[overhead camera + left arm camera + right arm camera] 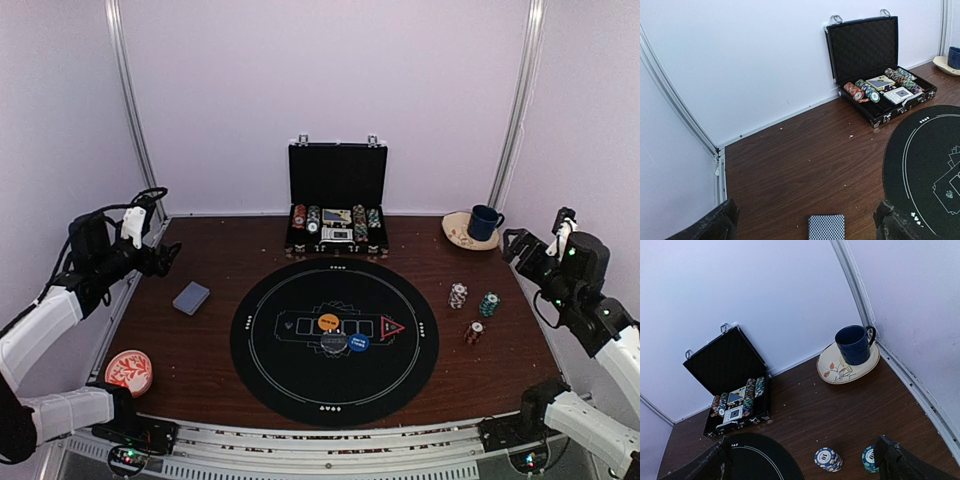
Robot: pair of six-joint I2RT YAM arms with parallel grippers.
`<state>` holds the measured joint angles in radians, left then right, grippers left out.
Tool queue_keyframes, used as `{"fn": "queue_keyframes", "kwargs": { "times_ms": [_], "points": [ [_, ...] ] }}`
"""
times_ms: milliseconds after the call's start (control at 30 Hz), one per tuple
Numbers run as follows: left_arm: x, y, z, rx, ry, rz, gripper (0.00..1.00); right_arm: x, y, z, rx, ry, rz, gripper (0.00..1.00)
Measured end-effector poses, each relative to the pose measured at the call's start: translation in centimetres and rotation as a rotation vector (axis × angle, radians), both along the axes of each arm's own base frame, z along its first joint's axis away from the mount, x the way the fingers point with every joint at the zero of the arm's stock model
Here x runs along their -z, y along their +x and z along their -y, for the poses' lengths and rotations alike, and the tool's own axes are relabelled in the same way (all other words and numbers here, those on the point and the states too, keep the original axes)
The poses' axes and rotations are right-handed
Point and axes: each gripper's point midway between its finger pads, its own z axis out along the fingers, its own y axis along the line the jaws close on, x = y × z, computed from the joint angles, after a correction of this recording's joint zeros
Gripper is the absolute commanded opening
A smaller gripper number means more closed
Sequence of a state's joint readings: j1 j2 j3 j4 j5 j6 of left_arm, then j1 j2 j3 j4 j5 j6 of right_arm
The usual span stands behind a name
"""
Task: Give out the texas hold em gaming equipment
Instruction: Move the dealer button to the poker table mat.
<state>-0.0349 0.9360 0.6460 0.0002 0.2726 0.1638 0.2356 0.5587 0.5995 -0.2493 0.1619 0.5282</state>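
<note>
Both arms are raised at the outer sides of the desk, and neither holds anything. The left fingers are spread wide. The left wrist camera looks down between them at the deck of cards, which lies face down on bare wood just left of the round black mat. The right fingers are also spread wide, up near the desk's right edge. Three short stacks stand on the wood right of the mat: white chips, teal chips just beside them, and red chips a little nearer the arms. In the middle of the mat an orange disc, a dark disc and a blue disc lie close together. A red triangle marker lies just to their right. An open black briefcase stands at the back wall, with rows of chips and boxed cards in its tray. A blue mug sits on a cream saucer in the far right corner. A red-and-white dish rests near the front left edge.
</note>
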Motion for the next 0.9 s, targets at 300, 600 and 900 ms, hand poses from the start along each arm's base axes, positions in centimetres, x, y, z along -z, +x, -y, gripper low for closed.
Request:
{"fn": "queue_keyframes", "kwargs": {
  "times_ms": [300,600,900],
  "points": [
    [-1.4,0.1,1.4,0.076,-0.024,0.032,0.98,1.1,1.6,-4.2,-0.231,-0.022,-0.05,1.0],
    [-0.8,0.6,3.1,0.18,-0.039,0.004,0.98,2.0,2.6,-11.9,-0.46,-0.121,-0.101,1.0],
    [-2.1,0.6,4.2,0.27,0.008,0.022,0.98,6.0,1.1,-26.2,-0.682,-0.401,-0.207,1.0]
  ]
}}
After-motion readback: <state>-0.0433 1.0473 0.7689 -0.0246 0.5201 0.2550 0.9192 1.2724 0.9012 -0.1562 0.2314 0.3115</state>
